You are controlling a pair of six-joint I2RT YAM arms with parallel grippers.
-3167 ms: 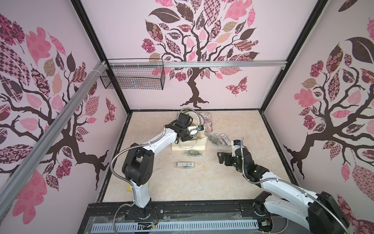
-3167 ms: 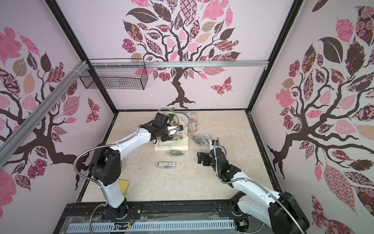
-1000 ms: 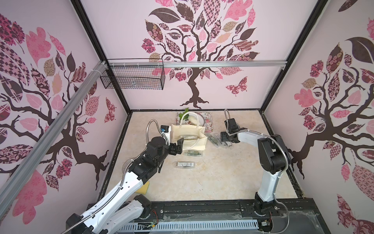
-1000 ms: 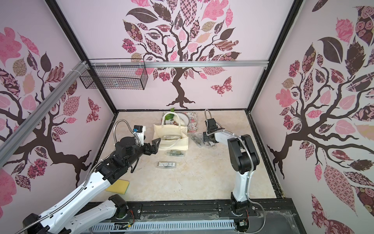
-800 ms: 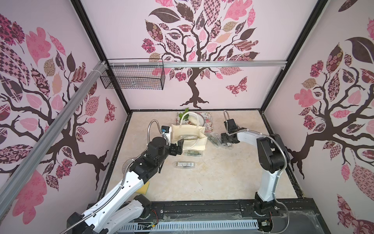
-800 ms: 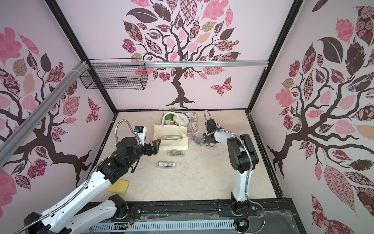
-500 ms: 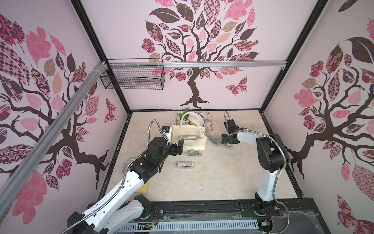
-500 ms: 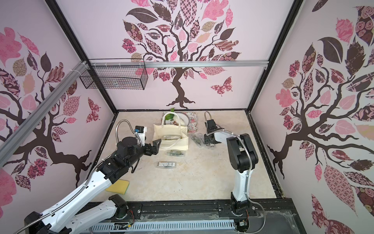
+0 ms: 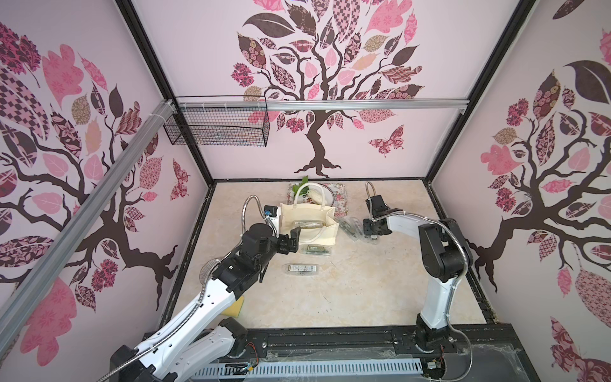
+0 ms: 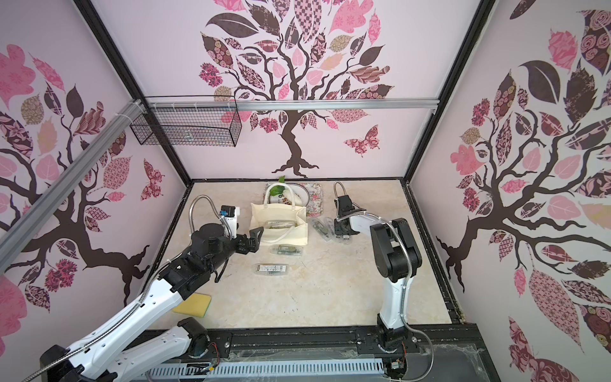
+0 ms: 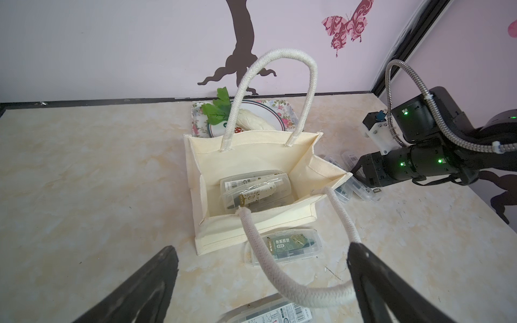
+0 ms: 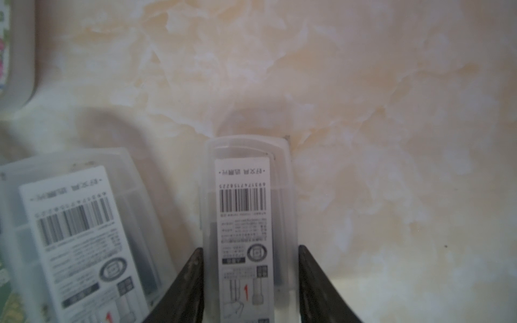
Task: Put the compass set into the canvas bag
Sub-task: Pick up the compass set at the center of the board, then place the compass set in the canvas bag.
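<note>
The canvas bag [image 9: 317, 237] [image 10: 285, 238] [image 11: 251, 227] stands open at mid-table, with clear compass set cases [image 11: 256, 190] inside. My right gripper [image 12: 250, 250] [image 9: 372, 232] is down on the table to the right of the bag. It is shut on a clear compass set case [image 12: 246, 201], with one finger against each long side. A second case [image 12: 81, 232] lies beside it. My left gripper [image 11: 263, 250] [image 9: 292, 239] is wide open at the bag's near side. The bag's front rope handle [image 11: 268, 268] droops between its fingers.
Two more cases [image 9: 314, 249] [image 9: 301, 268] lie in front of the bag. A floral tray [image 9: 340, 202] with a plate and a white radish stands behind it. A yellow sponge [image 10: 193, 304] lies near the left arm's base. A wire basket [image 9: 215, 125] hangs on the back wall.
Over the last second the right jaws have closed in onto the case, while the left gripper stayed open and still. Before that, both arms stood elsewhere, the left gripper over the bag.
</note>
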